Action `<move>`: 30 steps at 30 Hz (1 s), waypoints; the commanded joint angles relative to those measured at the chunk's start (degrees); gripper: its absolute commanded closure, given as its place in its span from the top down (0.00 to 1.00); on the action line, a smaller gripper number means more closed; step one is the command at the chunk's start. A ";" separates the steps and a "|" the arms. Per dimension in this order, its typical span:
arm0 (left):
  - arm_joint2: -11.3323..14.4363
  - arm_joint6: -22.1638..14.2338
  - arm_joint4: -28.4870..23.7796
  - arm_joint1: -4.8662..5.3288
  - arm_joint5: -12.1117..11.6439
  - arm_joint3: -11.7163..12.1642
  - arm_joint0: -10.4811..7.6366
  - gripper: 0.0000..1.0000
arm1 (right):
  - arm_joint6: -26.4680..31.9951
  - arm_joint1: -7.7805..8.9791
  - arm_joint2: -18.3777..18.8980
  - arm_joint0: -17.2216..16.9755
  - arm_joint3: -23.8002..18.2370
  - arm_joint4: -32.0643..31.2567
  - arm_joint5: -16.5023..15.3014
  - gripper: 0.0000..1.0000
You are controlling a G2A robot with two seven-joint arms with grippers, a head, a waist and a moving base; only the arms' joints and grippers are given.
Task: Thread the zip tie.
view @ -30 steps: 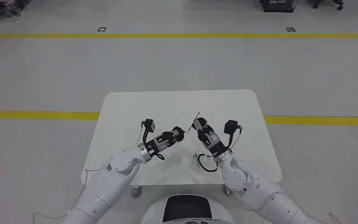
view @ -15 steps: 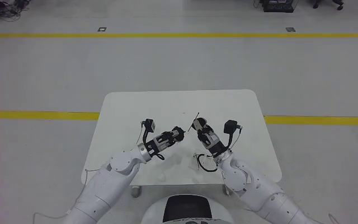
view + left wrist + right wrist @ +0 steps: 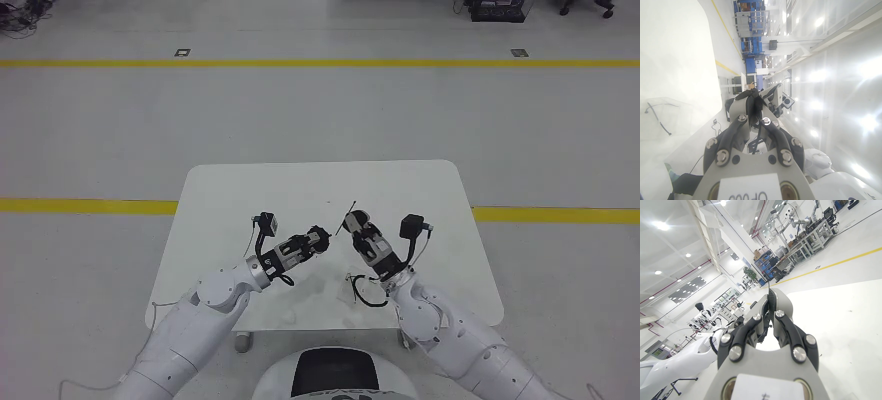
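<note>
Aligning first: right gripper [image 3: 770, 295], over mid-table [image 3: 250, 190], clamps the zip tie [image 3: 769, 285], tail pointing to 7 o'clock. Left gripper [image 3: 753, 98], at its 9 o'clock, pinches a black piece [image 3: 748, 93], probably the head. Tilt the tail toward 9 and feed slowly.

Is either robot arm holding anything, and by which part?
The right arm's jaws pinch a thin black plastic zip tie along its strap, the tip poking out. The left arm's jaws clamp a black piece; what part is unclear.
</note>
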 commanded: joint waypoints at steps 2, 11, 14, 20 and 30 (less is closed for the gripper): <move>0.00 0.00 0.00 0.00 0.00 0.00 0.00 0.00 | 0.09 -0.19 -0.13 0.16 0.01 -0.12 0.01 0.00; 0.00 0.00 0.00 0.00 0.00 0.00 0.00 0.00 | -0.02 -0.21 -0.09 0.23 0.08 -0.25 0.01 0.00; 0.00 0.00 0.00 0.00 0.00 0.00 0.00 0.00 | 0.68 -0.31 0.21 -0.03 -0.13 -0.24 0.28 0.00; 0.00 0.00 0.00 0.00 0.00 0.00 0.00 0.00 | 1.78 -0.62 0.85 -0.63 -0.60 -0.87 0.01 0.00; 0.00 0.00 0.00 0.00 0.00 0.00 0.00 0.00 | 1.03 -1.28 0.68 -0.09 0.91 -1.94 0.01 0.00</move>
